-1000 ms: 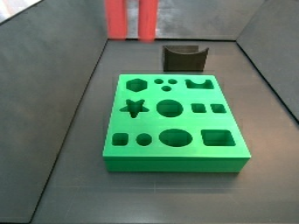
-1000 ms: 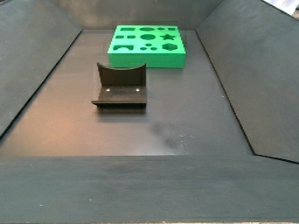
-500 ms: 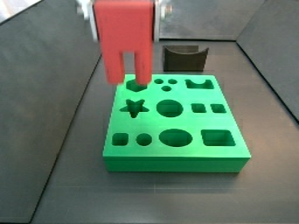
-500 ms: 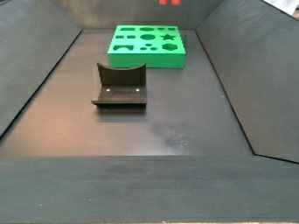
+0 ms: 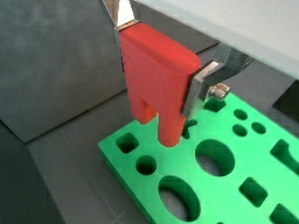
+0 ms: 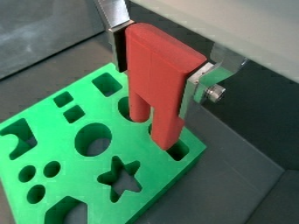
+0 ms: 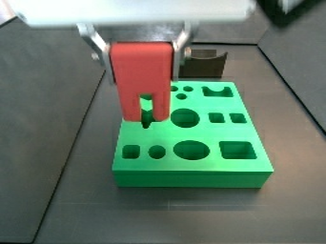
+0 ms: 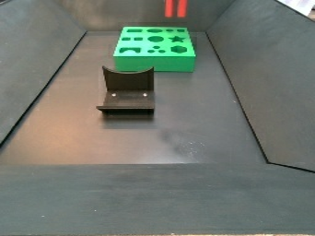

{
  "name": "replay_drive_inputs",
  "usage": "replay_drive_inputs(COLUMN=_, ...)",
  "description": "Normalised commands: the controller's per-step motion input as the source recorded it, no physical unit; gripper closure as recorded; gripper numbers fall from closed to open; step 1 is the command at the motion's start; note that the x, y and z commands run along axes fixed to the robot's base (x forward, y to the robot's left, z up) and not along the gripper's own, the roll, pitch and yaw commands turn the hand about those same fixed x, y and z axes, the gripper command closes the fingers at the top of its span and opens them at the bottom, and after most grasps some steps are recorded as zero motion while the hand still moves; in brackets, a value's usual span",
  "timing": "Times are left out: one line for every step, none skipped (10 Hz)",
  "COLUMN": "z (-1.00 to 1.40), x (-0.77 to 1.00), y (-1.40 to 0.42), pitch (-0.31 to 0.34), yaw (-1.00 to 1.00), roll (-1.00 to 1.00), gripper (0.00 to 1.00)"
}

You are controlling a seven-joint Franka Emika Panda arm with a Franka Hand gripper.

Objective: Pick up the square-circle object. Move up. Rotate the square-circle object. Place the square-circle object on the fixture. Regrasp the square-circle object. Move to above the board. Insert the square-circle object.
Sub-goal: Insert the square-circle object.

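Since the earlier frame, the gripper has dropped closer over the board. Its fingers pinch the square-circle object by its flat upper sides — legs down above the board. Likely light, rigid, smooth plastic — a firm grip suits it.

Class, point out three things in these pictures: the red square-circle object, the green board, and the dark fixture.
square-circle object (image 7: 140, 67): side view, its broad red face.
board (image 7: 192, 171): side view, bare top near the front edge.
fixture (image 8: 124, 96): side view, its base plate.
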Motion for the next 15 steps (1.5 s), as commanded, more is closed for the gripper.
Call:
replay_drive_inputs(z=-0.75, x=0.0, y=-0.03, pitch=-0.137, yaw=0.0, roll=-0.1, gripper=1.0)
replay_drive_inputs(z=-0.67, x=0.0, y=-0.02, pitch=-0.144, yaw=-0.01, roll=-0.15, gripper=1.0)
replay_drive_inputs(z=-0.53, x=-0.07, y=-0.01, pitch=-0.191, yaw=0.0, roll=-0.21, gripper=1.0)
replay_drive_inputs(z=-0.45, x=-0.06, y=-0.1, pitch=-0.213, yaw=0.0, roll=-0.21, gripper=1.0)
replay_drive_inputs(z=-0.38, x=0.0, y=-0.31, pitch=-0.197, yaw=0.09, roll=0.0, gripper=1.0)
replay_drive_inputs(z=-0.29, x=0.0, y=-0.39, pitch=-0.1, yaw=0.08, roll=0.15, gripper=1.0)
replay_drive_inputs(z=-0.21, x=0.0, y=-0.3, pitch=-0.007, yaw=0.07, roll=0.16, gripper=1.0)
replay_drive_inputs(z=-0.16, x=0.0, y=-0.15, pitch=0.0, yaw=0.05, roll=0.15, gripper=1.0)
replay_drive_inputs(z=-0.17, x=0.0, y=-0.05, pitch=0.0, yaw=0.01, roll=0.16, gripper=1.0)
replay_drive_inputs(z=-0.25, x=0.0, y=0.0, pitch=-0.003, yaw=0.0, roll=0.08, gripper=1.0)
replay_drive_inputs(z=-0.19, x=0.0, y=0.03, pitch=0.0, yaw=0.0, roll=0.04, gripper=1.0)
replay_drive_inputs(z=-0.13, x=0.0, y=0.06, pitch=0.0, yaw=0.0, roll=0.01, gripper=1.0)
replay_drive_inputs(z=-0.19, x=0.09, y=0.0, pitch=0.0, yaw=0.0, roll=0.03, gripper=1.0)
replay_drive_inputs(z=-0.15, x=0.17, y=0.0, pitch=0.031, yaw=0.0, roll=0.07, gripper=1.0)
replay_drive_inputs(z=-0.11, x=0.22, y=0.0, pitch=0.069, yaw=0.0, roll=0.1, gripper=1.0)
